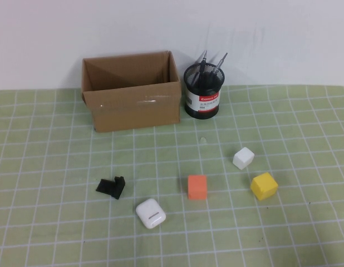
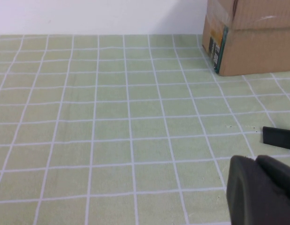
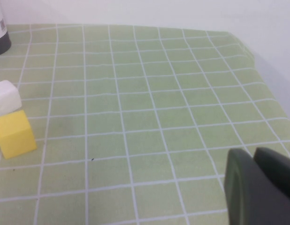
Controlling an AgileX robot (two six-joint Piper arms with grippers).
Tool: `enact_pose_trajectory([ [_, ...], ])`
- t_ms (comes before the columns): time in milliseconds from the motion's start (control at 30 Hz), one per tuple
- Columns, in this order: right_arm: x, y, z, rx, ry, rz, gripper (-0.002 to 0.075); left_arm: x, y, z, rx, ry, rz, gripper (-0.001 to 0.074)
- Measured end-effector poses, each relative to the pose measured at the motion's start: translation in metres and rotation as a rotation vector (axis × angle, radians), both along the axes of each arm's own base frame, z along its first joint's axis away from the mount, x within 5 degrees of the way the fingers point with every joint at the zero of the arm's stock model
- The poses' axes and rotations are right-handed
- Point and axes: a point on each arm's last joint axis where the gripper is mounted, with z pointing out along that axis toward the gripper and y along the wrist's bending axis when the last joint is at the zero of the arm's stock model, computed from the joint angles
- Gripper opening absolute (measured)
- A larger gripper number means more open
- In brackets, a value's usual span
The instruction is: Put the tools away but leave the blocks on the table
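Both grippers are sitting nearest the lens in their wrist views: the left gripper and right gripper, each low over the counter; their fingers are shut on nothing. Beyond the left gripper, the cardboard box is standing. Screwdrivers are poking from the black mesh cup beside it. Ahead of the right gripper, the yellow block and white block are resting; the orange block, earbud case and black bracket are lying further off.
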Motion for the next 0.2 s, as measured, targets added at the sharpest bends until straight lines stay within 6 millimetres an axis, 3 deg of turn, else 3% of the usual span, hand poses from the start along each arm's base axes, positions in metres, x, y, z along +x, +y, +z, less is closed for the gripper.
enact_pose_trajectory([
  [200, 0.0000, 0.0000, 0.0000, 0.000, 0.000, 0.000, -0.0011, 0.0000, 0.0002, 0.0000, 0.005, -0.001, 0.000, -0.0004],
])
